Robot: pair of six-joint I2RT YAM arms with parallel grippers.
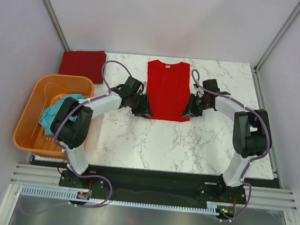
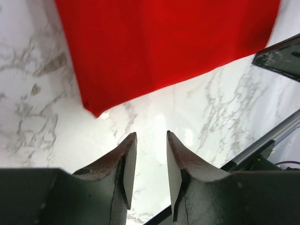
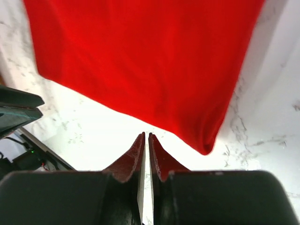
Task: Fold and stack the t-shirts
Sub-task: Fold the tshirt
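The bright red t-shirt lies flat on the marble table, folded into a long strip, with its white neck label at the far end. My left gripper is at its near left corner. In the left wrist view this gripper is open a little and empty, just short of the shirt's hem. My right gripper is at the near right corner. In the right wrist view this gripper is shut on nothing, just short of the cloth. The maroon t-shirt lies folded at the back left. The teal t-shirt is crumpled in the basket.
The orange plastic basket stands at the table's left edge, beside the left arm. Grey walls close off the back and both sides. Bare marble lies between the red shirt and the arm bases.
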